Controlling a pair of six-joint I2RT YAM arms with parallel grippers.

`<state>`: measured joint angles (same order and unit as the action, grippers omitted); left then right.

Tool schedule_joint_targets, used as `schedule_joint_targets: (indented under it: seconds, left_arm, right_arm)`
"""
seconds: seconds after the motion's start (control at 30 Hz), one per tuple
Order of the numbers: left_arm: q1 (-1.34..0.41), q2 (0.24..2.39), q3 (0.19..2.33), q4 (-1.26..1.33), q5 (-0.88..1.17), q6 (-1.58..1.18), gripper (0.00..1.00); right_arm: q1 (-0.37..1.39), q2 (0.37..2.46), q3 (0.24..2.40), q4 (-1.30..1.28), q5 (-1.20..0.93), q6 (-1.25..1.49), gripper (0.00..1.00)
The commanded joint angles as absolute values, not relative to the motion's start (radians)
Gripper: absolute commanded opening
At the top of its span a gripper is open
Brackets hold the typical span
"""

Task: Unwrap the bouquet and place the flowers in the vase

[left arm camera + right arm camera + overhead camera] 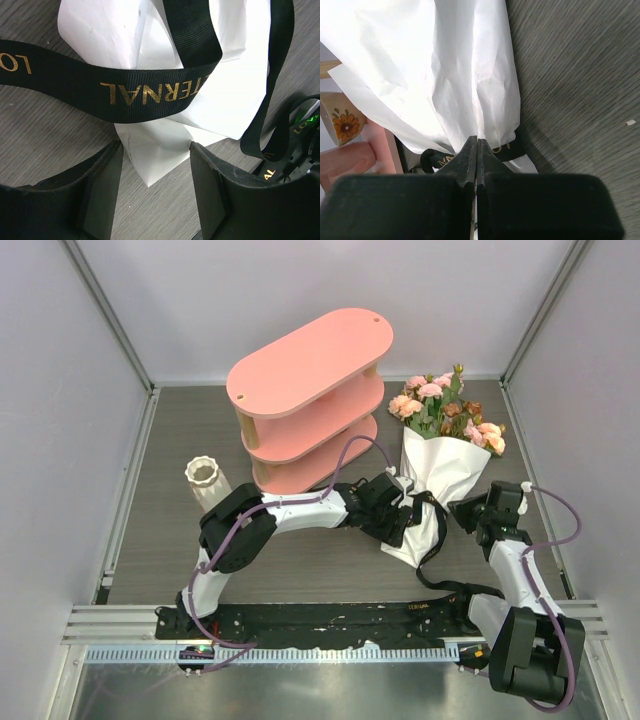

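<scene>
Right gripper (476,145) stood shut against the bouquet (440,465)
It seemed light, soft, crushable; ribbon (140,92) or paper (115,30) suited gripping, not the roses (438,400); pink, peach, brown heads above a white cone; it lay right of the pink shelf (310,370); left gripper (155,150) gaped astride its tip; vase (207,480) stood left of the shelf.

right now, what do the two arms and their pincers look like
Both the left arm and right arm have white links, black joint housings and a looping purple cable each. The left pincer and right pincer have chunky matte black fingers. No markings visible.
</scene>
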<state>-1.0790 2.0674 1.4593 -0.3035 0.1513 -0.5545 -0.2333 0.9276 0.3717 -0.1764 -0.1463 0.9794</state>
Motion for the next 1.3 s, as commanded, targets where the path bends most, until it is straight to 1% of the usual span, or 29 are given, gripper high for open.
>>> schedule_joint_targets:
  seconds: [0.0,0.07,0.1,0.17,0.2,0.3,0.33,0.4,0.47,0.63,0.83,0.9,1.17,1.27]
  left_arm:
    - [-1.080,2.069,1.477,-0.267,0.172,-0.568,0.59]
    - [-1.080,2.066,1.476,-0.267,0.173,-0.568,0.59]
    - [-1.080,2.066,1.476,-0.267,0.170,-0.568,0.59]
    - [-1.080,2.063,1.476,-0.267,0.175,-0.568,0.59]
    - [-1.080,2.062,1.477,-0.265,0.175,-0.568,0.59]
    - [-1.080,2.062,1.471,-0.261,0.173,-0.569,0.59]
    - [-1.080,2.063,1.470,-0.258,0.178,-0.571,0.59]
    - [-1.080,2.068,1.474,-0.258,0.184,-0.572,0.59]
    - [-1.080,2.068,1.474,-0.258,0.190,-0.575,0.60]
    - [-1.080,2.063,1.476,-0.264,0.181,-0.575,0.60]
    - [-1.080,2.065,1.471,-0.275,0.166,-0.563,0.60]
    - [-1.080,2.065,1.470,-0.273,0.170,-0.565,0.60]
    - [-1.080,2.066,1.468,-0.268,0.179,-0.569,0.60]
    - [-1.080,2.062,1.463,-0.267,0.181,-0.569,0.60]
  right_arm:
    - [-0.238,0.882,0.390,-0.118,-0.107,0.928,0.01]
    - [-0.239,0.862,0.405,-0.147,-0.097,0.913,0.01]
    - [-0.238,0.853,0.423,-0.165,-0.098,0.911,0.03]
    - [-0.238,0.839,0.439,-0.236,-0.100,0.929,0.13]
    - [-0.238,0.836,0.442,-0.259,-0.110,0.942,0.26]
    - [-0.238,0.839,0.413,-0.281,-0.179,1.012,0.36]
    - [-0.238,0.841,0.407,-0.276,-0.192,1.025,0.37]
    - [-0.238,0.844,0.390,-0.268,-0.199,1.042,0.42]
    - [-0.238,0.859,0.379,-0.259,-0.192,1.046,0.44]
    - [-0.238,0.903,0.338,-0.192,-0.221,1.110,0.44]
    - [-0.241,0.980,0.331,-0.109,-0.229,1.132,0.37]
    - [-0.241,0.980,0.336,-0.098,-0.222,1.135,0.33]
    - [-0.244,0.954,0.379,-0.083,-0.170,1.075,0.27]
    - [-0.244,0.954,0.387,-0.080,-0.146,1.052,0.29]
